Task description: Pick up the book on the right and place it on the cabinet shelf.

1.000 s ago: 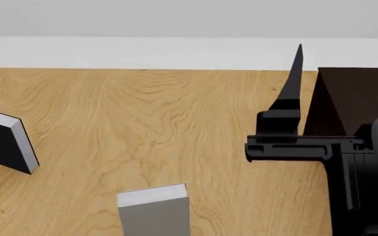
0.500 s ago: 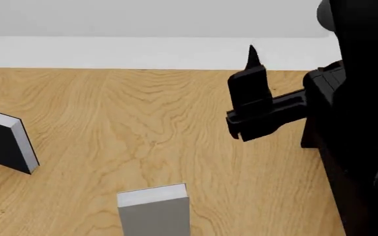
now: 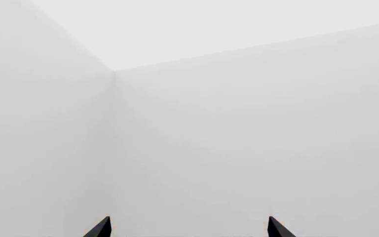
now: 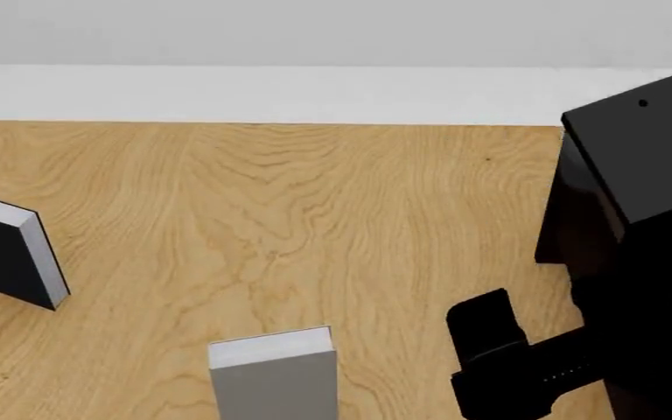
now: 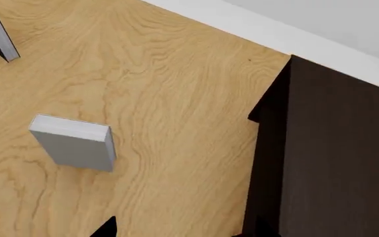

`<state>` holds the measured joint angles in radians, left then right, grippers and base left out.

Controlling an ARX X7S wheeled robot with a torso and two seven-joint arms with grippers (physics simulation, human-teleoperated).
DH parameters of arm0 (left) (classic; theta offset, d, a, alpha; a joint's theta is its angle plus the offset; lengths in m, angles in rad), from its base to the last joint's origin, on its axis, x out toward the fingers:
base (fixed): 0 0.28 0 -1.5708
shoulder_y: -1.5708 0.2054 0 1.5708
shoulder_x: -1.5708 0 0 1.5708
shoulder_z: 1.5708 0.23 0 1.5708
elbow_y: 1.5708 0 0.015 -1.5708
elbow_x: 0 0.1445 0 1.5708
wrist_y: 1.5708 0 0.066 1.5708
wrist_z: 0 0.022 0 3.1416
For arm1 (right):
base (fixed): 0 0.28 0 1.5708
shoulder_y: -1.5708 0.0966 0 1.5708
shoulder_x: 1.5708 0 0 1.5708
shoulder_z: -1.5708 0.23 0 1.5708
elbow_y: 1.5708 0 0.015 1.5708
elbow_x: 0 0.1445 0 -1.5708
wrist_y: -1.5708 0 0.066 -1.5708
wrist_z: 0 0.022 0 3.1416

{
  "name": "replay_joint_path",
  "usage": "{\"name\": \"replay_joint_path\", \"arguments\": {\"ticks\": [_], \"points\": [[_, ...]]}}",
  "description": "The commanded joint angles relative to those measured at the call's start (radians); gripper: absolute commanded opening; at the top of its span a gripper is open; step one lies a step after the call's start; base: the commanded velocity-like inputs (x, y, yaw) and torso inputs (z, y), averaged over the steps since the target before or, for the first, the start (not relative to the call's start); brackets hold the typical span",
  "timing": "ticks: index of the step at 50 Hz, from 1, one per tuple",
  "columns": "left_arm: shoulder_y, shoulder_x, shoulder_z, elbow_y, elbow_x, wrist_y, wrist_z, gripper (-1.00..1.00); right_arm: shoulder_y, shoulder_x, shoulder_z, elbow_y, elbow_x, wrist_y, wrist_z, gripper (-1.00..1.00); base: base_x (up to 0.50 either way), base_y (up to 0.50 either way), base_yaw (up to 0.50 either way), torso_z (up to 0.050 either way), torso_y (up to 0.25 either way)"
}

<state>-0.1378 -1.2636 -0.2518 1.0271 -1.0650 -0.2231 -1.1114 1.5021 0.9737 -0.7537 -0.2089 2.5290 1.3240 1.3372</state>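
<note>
Right gripper (image 5: 176,229) shows only parted, empty fingertips, and the left gripper (image 3: 188,228) likewise, while the plain light-grey hardcover book (image 5: 75,145) stands upright on the wooden floor (image 4: 312,210) beside the dark cabinet (image 5: 327,158), probably stiff, light, smooth-covered: pinch across both covers.

The right arm (image 4: 628,289) is showing as matt black throughout, at about four o'clock in the head view; its upper housing is reading as a flat-faced boxy block with two small dark dots on its top face; a narrower ribbed bracket (image 4: 511,372) is projecting at five o'clock; in the left wrist view two thin black pointed fingertips (image 3: 99,228) are poking up at six o'clock.
</note>
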Motion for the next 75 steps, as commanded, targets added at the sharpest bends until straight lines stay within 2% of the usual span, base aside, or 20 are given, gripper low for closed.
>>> {"name": "replay_joint_path", "arguments": {"ticks": [1, 7, 14, 23, 31, 46, 64, 75], "points": [[0.078, 0.015, -0.050, -0.011, 0.026, 0.022, 0.016, 1.00, -0.032, 0.124, -0.122, -0.058, 0.145, -0.049, 0.065, 1.00, 0.00, 0.00, 0.00, 0.000, 0.000], [0.052, 0.028, 0.001, -0.023, 0.051, 0.032, 0.019, 1.00, -0.090, 0.168, -0.124, -0.118, 0.137, -0.082, 0.044, 1.00, 0.00, 0.00, 0.00, 0.000, 0.000], [0.088, 0.039, -0.026, -0.025, 0.061, 0.030, 0.022, 1.00, -0.182, 0.214, -0.128, -0.188, 0.105, -0.121, 0.003, 1.00, 0.00, 0.00, 0.00, 0.000, 0.000], [0.091, 0.049, -0.013, -0.031, 0.078, 0.034, 0.028, 1.00, -0.268, 0.333, -0.104, -0.290, 0.095, -0.128, -0.090, 1.00, 0.00, 0.00, 0.00, 0.000, 0.000], [0.089, 0.056, 0.004, -0.037, 0.090, 0.042, 0.034, 1.00, -0.347, 0.395, -0.092, -0.348, 0.034, -0.163, -0.185, 1.00, 0.00, 0.00, 0.00, 0.000, 0.000], [0.088, 0.059, 0.023, -0.044, 0.102, 0.045, 0.034, 1.00, -0.444, 0.385, -0.119, -0.369, -0.071, -0.198, -0.259, 1.00, 0.00, 0.00, 0.00, 0.000, 0.000], [0.067, 0.059, 0.055, -0.054, 0.107, 0.040, 0.034, 1.00, -0.519, 0.312, -0.152, -0.307, -0.212, -0.197, -0.322, 1.00, 0.00, 0.00, 0.00, 0.000, 0.000], [0.035, 0.064, 0.094, -0.062, 0.113, 0.035, 0.037, 1.00, -0.559, 0.317, -0.157, -0.301, -0.268, -0.207, -0.361, 1.00, 0.00, 0.00, 0.00, 0.000, 0.000]]}}
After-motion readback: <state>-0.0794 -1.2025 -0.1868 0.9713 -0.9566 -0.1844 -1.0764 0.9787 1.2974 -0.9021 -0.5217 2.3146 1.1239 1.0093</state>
